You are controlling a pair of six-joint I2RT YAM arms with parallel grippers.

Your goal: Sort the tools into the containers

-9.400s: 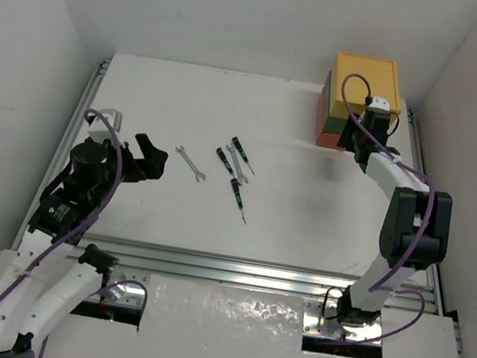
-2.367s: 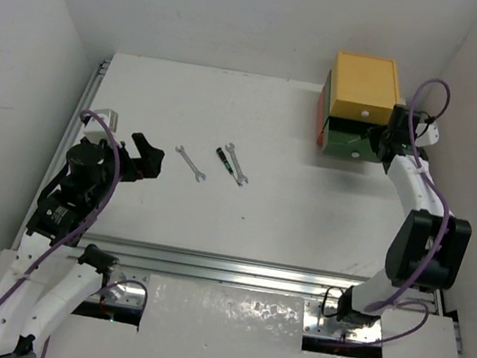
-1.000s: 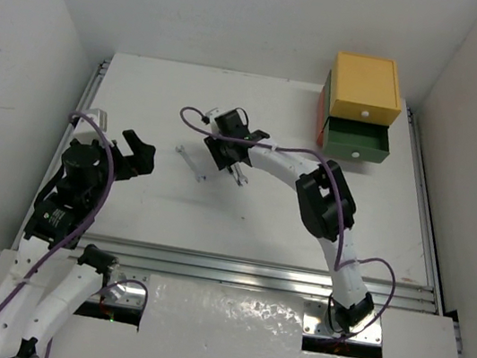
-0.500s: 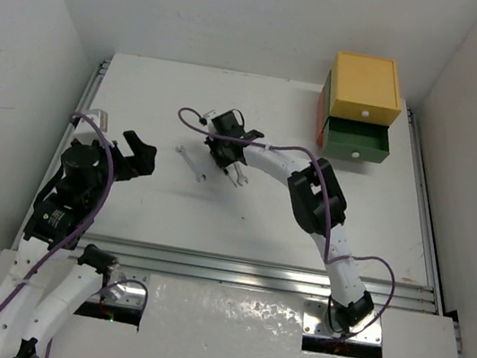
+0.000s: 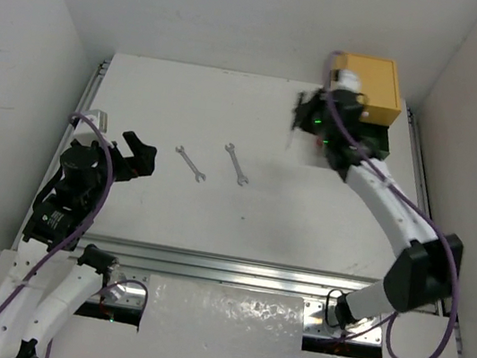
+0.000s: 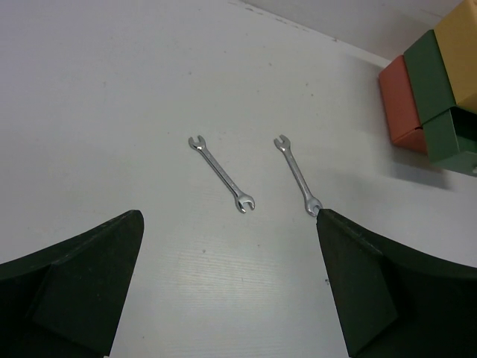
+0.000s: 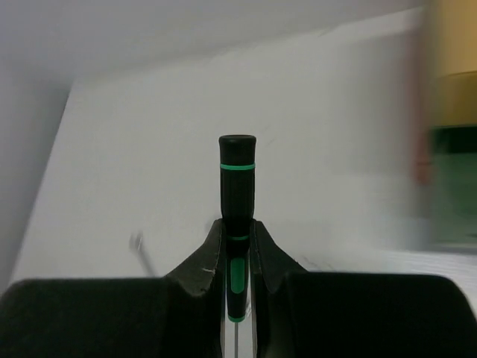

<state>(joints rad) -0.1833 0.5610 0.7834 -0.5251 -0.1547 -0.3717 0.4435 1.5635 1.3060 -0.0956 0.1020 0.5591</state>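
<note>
White table [image 5: 169, 213], plain white walls on three sides, drawer stack in the far right corner.

Right gripper [image 7: 237, 230]: jaws clamped on a black-handled screwdriver [image 7: 237, 175]. The grip sits low on the handle at its green bands, with the butt end standing clear beyond the fingertips. The free handle end probably lets the tool be fed into a box first. In the top view this gripper hangs above the table just beside the stack's left face. The wrist view is smeared on the drawer side, so fine alignment cannot be read.

Stack: yellow drawer [image 5: 383, 79] on top, green drawer [image 6: 447, 112] in the middle, red-orange drawer [image 6: 401, 101] at the bottom. The green front juts forward of the others, so it looks pulled out. Judgement: it is the likely target for the screwdriver.

Two wrenches [image 6: 221, 174] lie flat mid-table, near each other but apart and roughly parallel, well apart from the stack; not yet sorted.

Left gripper [image 5: 140, 158]: jaws spread wide, holding nothing, raised at the left of the table and facing the wrenches, presumably ready to pick one.
</note>
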